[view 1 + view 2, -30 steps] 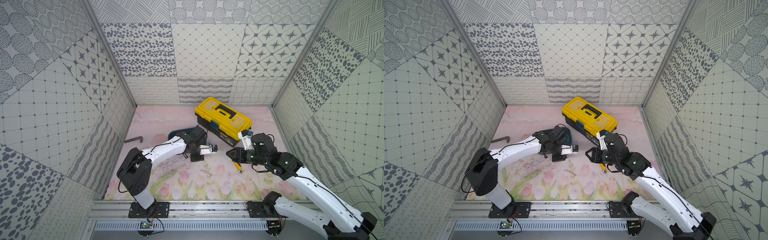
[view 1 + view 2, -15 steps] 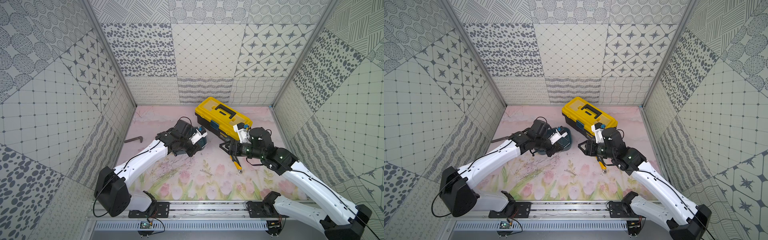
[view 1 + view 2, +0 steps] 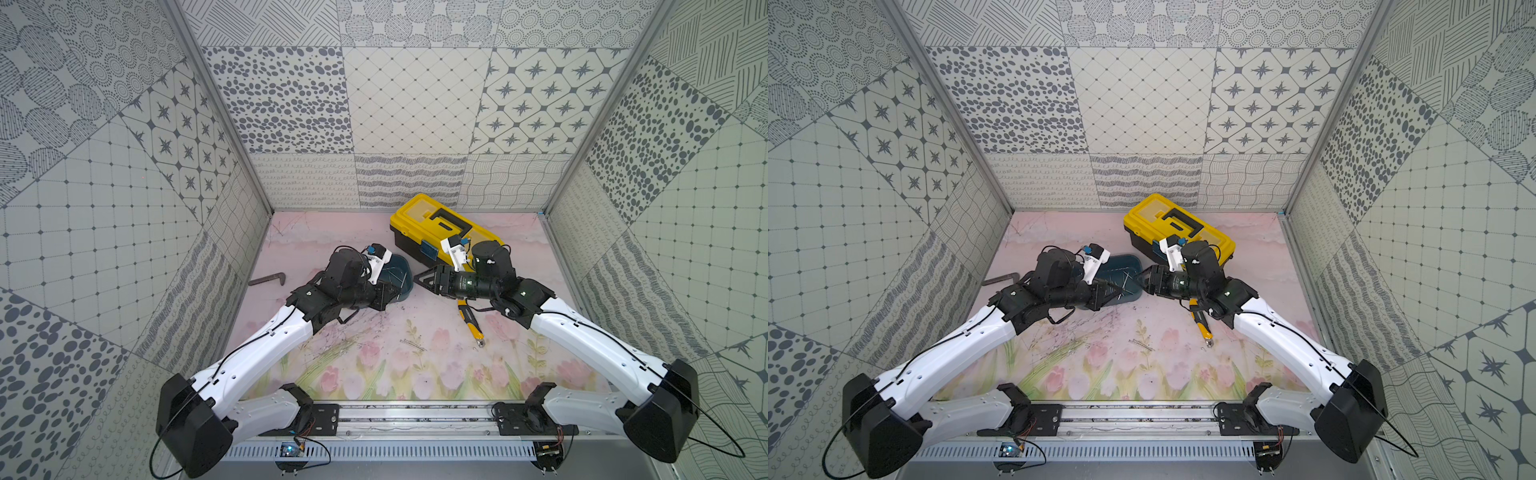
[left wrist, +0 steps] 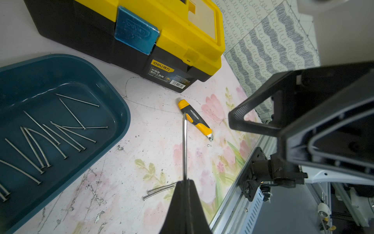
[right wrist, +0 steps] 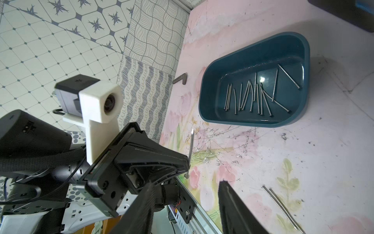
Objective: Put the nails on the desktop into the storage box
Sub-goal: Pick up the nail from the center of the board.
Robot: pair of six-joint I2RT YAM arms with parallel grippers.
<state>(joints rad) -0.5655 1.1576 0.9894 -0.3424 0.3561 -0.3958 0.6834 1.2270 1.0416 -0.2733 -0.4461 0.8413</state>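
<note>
Left wrist view: my left claw is pinched tight on a single nail, held up near the storage box. A dozen or so nails lie inside it, and two loose nails are on the desktop. My right claw is partway open, holding nothing.

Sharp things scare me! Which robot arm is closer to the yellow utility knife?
Right. The right arm hangs over the handle of the utility knife; the left arm is farther off, by the storage box, holding a nail.
</note>
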